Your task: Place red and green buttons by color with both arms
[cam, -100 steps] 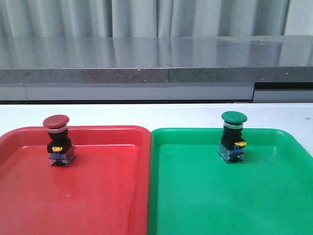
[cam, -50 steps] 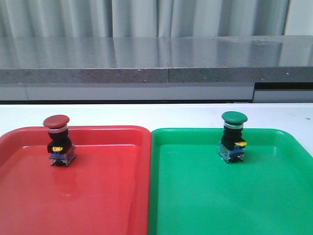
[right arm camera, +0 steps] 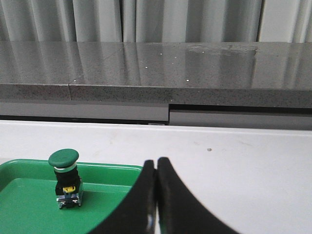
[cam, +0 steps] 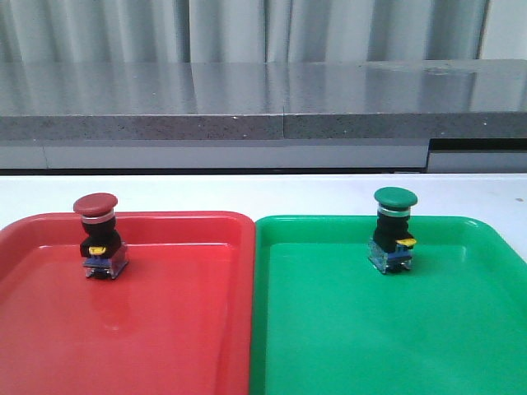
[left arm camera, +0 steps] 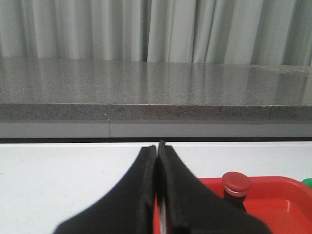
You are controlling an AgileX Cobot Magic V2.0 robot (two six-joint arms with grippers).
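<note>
The red button (cam: 100,239) stands upright in the red tray (cam: 165,329), near its far left part. The green button (cam: 393,233) stands upright in the green tray (cam: 370,337), near its far edge. No arm shows in the front view. In the left wrist view my left gripper (left arm camera: 157,148) is shut and empty, with the red button (left arm camera: 236,185) apart from it on one side. In the right wrist view my right gripper (right arm camera: 156,163) is shut and empty, with the green button (right arm camera: 66,178) apart from it on the green tray (right arm camera: 29,214).
The two trays lie side by side on a white table (cam: 263,193). A grey stone counter (cam: 263,103) and curtains run behind the table.
</note>
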